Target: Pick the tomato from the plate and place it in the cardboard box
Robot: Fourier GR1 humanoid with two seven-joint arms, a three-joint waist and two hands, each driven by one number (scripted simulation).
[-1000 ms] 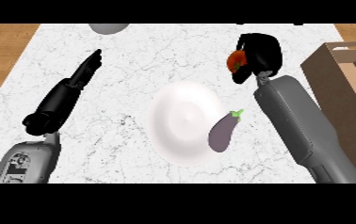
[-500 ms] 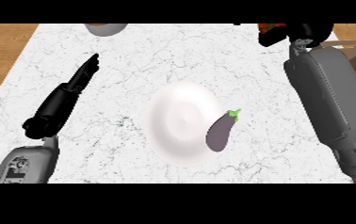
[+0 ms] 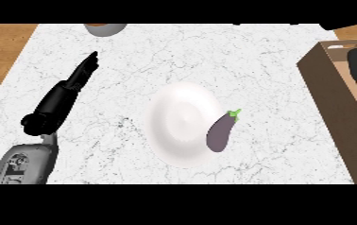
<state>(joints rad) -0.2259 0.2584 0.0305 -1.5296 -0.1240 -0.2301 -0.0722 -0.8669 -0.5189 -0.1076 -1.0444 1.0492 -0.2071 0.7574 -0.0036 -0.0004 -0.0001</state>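
Observation:
The white plate point(image 3: 180, 125) lies mid-counter and holds no tomato. A purple eggplant point(image 3: 221, 133) rests on its right rim. The cardboard box point(image 3: 326, 94) stands at the right edge, brown wall toward the plate. Only a black sliver of my right hand point(image 3: 352, 61) shows, over the box's inside at the picture's edge. The tomato is not visible in any view. My left hand point(image 3: 78, 75) rests open at the left, fingers straight and pointing away, well apart from the plate.
A grey bowl point(image 3: 105, 29) sits at the counter's far edge, upper left. Wooden floor shows beyond the counter's left and right corners. White marble counter point(image 3: 230, 63) stretches between the plate and the box.
My right arm, which held the tomato, has swung right and back until almost all of it left the picture. The box has come into view at the right. The left hand stayed.

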